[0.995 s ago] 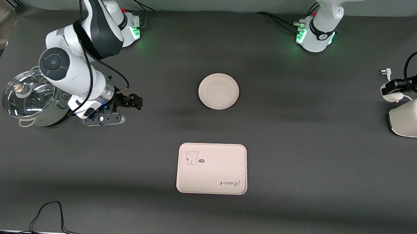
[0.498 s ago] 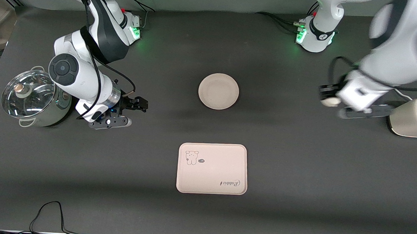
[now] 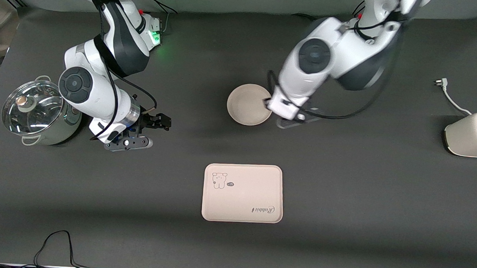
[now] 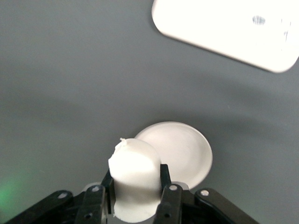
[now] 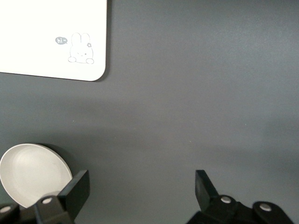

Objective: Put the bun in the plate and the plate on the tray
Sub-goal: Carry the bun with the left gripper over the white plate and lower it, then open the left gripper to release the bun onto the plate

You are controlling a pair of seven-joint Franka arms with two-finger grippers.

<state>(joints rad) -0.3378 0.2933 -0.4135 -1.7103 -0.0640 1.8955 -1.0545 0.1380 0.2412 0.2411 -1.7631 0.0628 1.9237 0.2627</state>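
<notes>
You are holding the bun (image 4: 134, 179) pinched between the fingers of the left gripper (image 4: 135, 205), which is hanging over the rim of the plate (image 3: 246, 104) at the side toward the left arm's end of the table, not over its centre. The chief risk is an off-centre release: if you are letting go here, the rounded bun may be striking the raised rim and rolling onto the dark table (image 3: 362, 189), or tipping the shallow plate. A second risk is the gripper body nudging the plate as it is descending, since the two are overlapping in the front view. The left arm is reaching from its base down and across to the plate, wrist bent downward. The right gripper (image 3: 157, 122) is waiting with its fingers spread wide and holding nothing, over bare table beside the steel pot (image 3: 35, 113), the arm folded at the elbow. The tray (image 3: 242, 192) is lying empty, well apart from the plate and nearer to the front camera. The toaster (image 3: 473, 139) is standing at the left arm's end of the table.
</notes>
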